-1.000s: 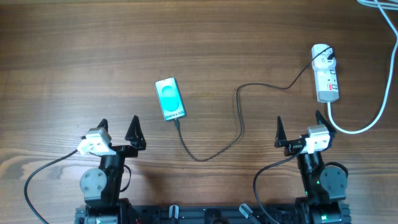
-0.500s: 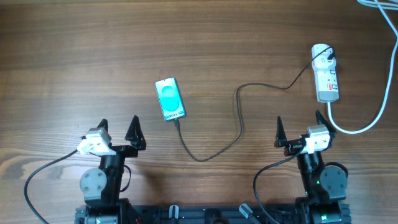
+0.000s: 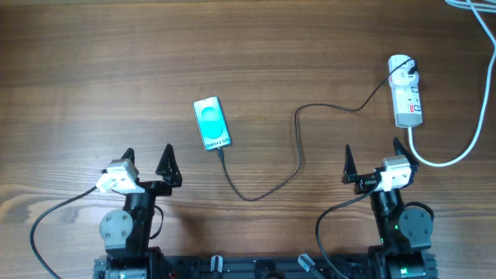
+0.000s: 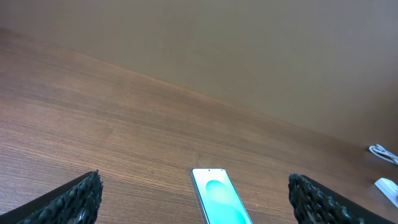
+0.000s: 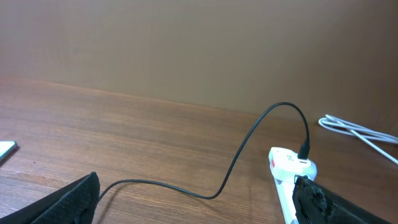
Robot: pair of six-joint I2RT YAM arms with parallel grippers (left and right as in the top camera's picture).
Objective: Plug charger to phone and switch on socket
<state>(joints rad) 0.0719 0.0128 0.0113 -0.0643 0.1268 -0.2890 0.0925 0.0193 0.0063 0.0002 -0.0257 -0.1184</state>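
The left gripper [image 3: 147, 157] is held well up by the near edge of the counter [image 3: 93, 70]. Its two fingers are spread wide apart and hold nothing. The right gripper [image 3: 373, 153] is wide open too, with nothing in it.

The phone [image 3: 212, 123] lies flat on the counter, a little ahead of the left gripper and off to its right. Its screen faces up and glows blue-green. The left wrist camera sees the phone [image 4: 217, 202] between its two fingers, but not touching them.

The charger [image 3: 299, 151] is a thin black cable. Its small tip meets the near end of the phone; I cannot tell if it is pushed all the way in. From there the cable loops between the two grippers and runs off to the right.

Its black plug [image 3: 411, 74] sits in the far end of the socket [image 3: 405, 93]. The socket lies ahead of the right gripper, well apart from it. A thick white cord [image 3: 465, 151] curls away from the socket's near end.
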